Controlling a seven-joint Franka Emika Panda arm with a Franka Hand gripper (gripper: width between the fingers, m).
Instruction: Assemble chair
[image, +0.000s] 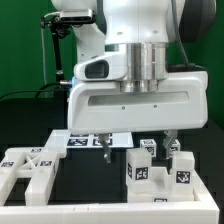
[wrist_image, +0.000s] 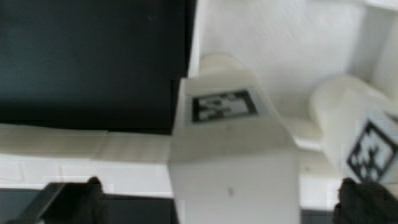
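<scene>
The claw (image: 137, 152) is hanging spread wide, gripping nothing. Its fingers (image: 105, 150) are standing either side of a tagged white chair post (wrist_image: 228, 150), apart from it.

The tool (image: 137, 150) hides most of the marker board (image: 85, 141) behind it.

Gripper (image: 137, 150) low over the black table (image: 30, 130), jaws spread wide. Farther back, toward the exterior view's left, the marker board (image: 88, 140), flat. Near, at the exterior view's left, a slotted chair piece (image: 30, 168); near, at the exterior view's right, tagged blocks (image: 142, 168), upright, close together.
</scene>
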